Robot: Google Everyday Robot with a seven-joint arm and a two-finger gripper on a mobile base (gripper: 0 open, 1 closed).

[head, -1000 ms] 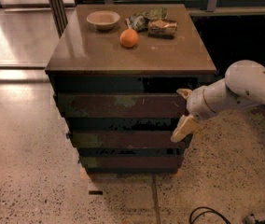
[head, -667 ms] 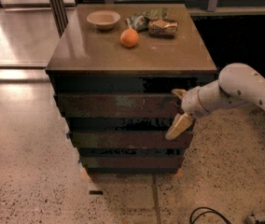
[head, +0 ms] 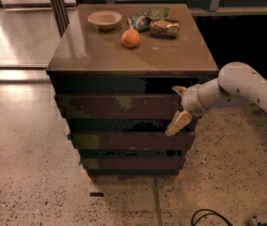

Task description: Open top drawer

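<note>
The top drawer (head: 119, 106) is the wide dark-brown front with pale greenish scuffs, just under the cabinet top. It looks closed or nearly so. My gripper (head: 177, 106) is at the drawer front's right end, coming in from the right on a white arm (head: 246, 86). It is open: one beige finger (head: 178, 90) sits at the front's upper edge and the other finger (head: 178, 123) hangs at its lower edge. Whether the fingers touch the wood is unclear.
Two narrower dark drawer fronts (head: 131, 140) lie below the top one. On the cabinet top (head: 91, 51) are a small bowl (head: 105, 19), an orange (head: 131, 38), a crumpled bag (head: 145, 19) and a can (head: 165, 28). Speckled floor surrounds the cabinet; a cable (head: 208, 216) lies at the lower right.
My gripper and arm have moved a little to the left, closer against the right end of the top drawer front. The drawer has not visibly moved.
</note>
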